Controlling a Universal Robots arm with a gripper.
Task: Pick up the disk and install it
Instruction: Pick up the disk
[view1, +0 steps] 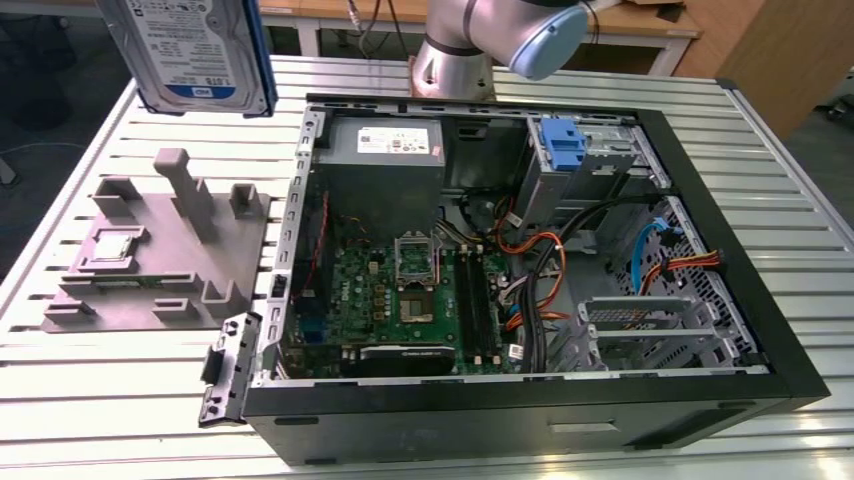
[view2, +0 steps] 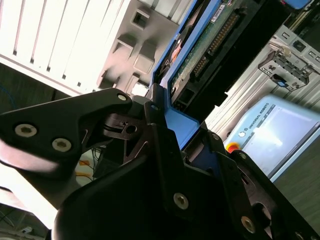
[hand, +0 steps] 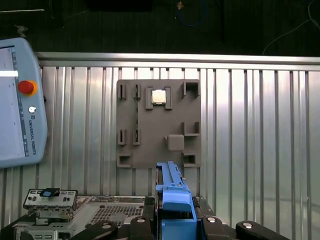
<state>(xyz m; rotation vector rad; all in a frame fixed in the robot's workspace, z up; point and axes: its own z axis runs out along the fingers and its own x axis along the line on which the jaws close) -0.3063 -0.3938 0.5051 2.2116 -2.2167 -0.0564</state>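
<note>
Clamping the disk by its blue carrier in the closed gripper, over the far corner of the bench, exterior view's left. Judging it stiff, dense, shock-sensitive.

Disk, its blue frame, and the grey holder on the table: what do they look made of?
The disk looks metal, by its silver-grey edges, with a paper-like white label. Its frame is glossy blue plastic, probably moulded. The holder seems matte grey plastic, possibly printed, given its blocky ribs.
</note>
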